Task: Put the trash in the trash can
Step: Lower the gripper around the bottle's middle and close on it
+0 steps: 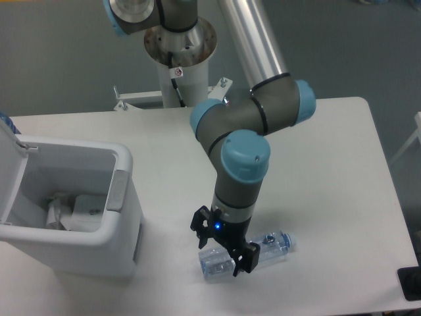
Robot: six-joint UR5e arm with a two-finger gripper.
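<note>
The small clear bottle (271,245) with blue label lies on its side on the white table near the front edge. My gripper (222,247) points down right over the bottle's left half, its black fingers spread wide on either side of it; the fingertips are visible past the wrist. The white trash can (99,253) stands at the left with its lid (10,168) swung open and a grey latch tab (118,189) on its right rim. The whitish pouch (72,210) lies crumpled inside the can.
The arm's base pedestal (179,59) stands at the back centre of the table (329,164). A dark object (411,283) sits at the table's front right corner. The table's front edge runs just below the bottle.
</note>
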